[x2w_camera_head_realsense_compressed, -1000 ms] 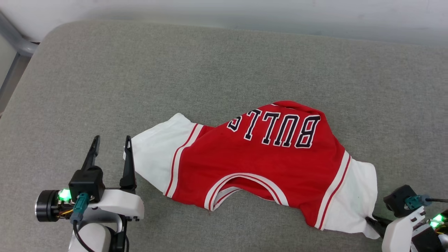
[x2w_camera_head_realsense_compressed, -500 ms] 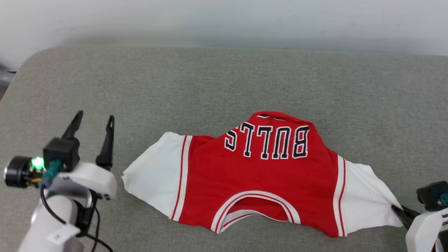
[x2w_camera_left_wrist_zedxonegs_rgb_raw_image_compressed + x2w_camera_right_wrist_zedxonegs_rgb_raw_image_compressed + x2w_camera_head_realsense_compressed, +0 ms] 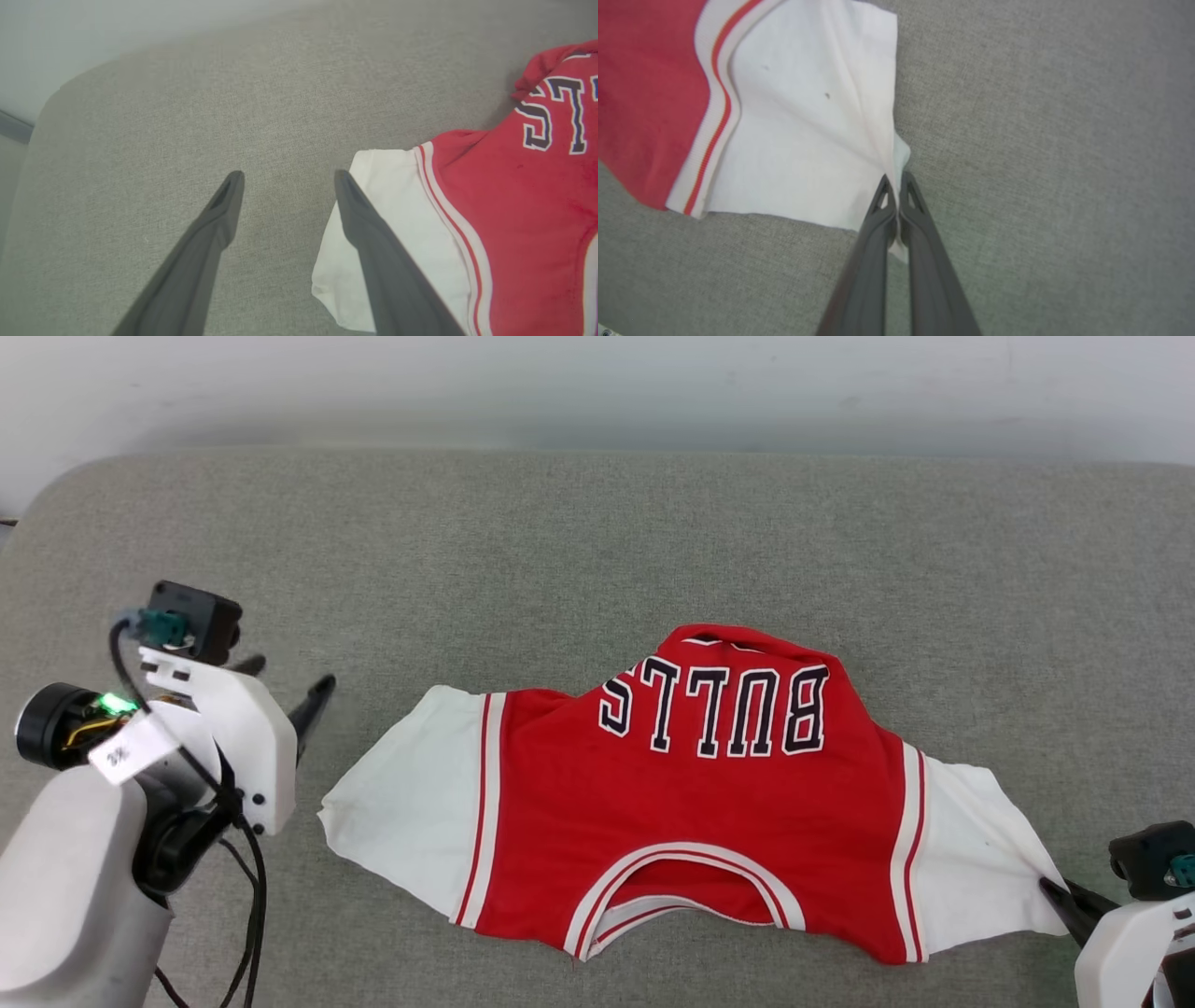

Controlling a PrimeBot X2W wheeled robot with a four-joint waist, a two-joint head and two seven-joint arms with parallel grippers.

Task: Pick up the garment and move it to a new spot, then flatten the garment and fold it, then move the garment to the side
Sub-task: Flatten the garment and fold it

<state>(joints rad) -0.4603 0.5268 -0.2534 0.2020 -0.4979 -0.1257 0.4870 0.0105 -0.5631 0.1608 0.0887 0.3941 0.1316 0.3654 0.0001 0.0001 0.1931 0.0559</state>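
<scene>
The left gripper is hovering over the grey padded surface, close to its left edge. Its two dark fingers are standing spread wide, with nothing between them. In the left wrist view, the left gripper is pointing at bare grey fabric. One finger is crossing in front of the outer edge of the left sleeve; whether it is touching the cloth cannot be told.

The garment is lying spread out on the near half of the surface, slightly right of the middle. It is running sideways, roughly parallel to the far edge.

- The left sleeve is lying flat and white, just beside the left gripper.
- The red body is occupying the middle, with the black, white-outlined lettering reading "BULLS" upside down from the head view.
- The red cloth is ending in a rounded fold just beyond the lettering.
- The striped neck opening is facing the near edge.
- The right sleeve is tapering towards its outer corner.

The right gripper is sitting low at that outer corner. In the right wrist view, the right gripper is pressing its fingers together on the white cloth, pinching the sleeve's corner. Creases are running from the fingertips across the right sleeve.
</scene>
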